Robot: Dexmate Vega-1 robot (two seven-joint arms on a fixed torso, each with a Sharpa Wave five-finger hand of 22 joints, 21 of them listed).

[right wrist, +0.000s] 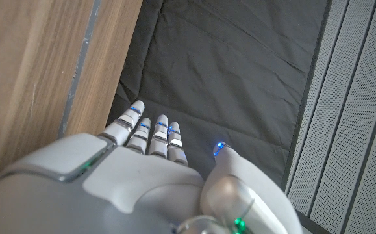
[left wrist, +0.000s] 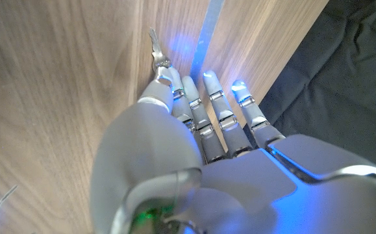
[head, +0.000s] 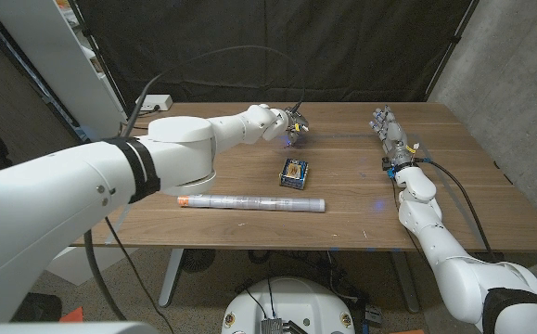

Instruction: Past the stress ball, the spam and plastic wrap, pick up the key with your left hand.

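Observation:
My left hand (head: 289, 123) reaches over the far middle of the table, beyond the spam can (head: 294, 172) and the plastic wrap roll (head: 252, 201). In the left wrist view a small metal key (left wrist: 155, 49) sticks out from between the thumb and a fingertip (left wrist: 163, 81) of my left hand (left wrist: 200, 123), just above the wood. The other fingers lie straight and close together. My right hand (head: 389, 136) stands over the far right of the table with its fingers extended and nothing in it; the right wrist view shows this hand (right wrist: 152, 146) at the table's edge.
The blue spam can sits mid-table and the long wrap roll lies crosswise nearer the front edge. A white box (head: 154, 100) with a cable sits at the far left corner. A black curtain hangs behind the table and a white shelf stands at the left.

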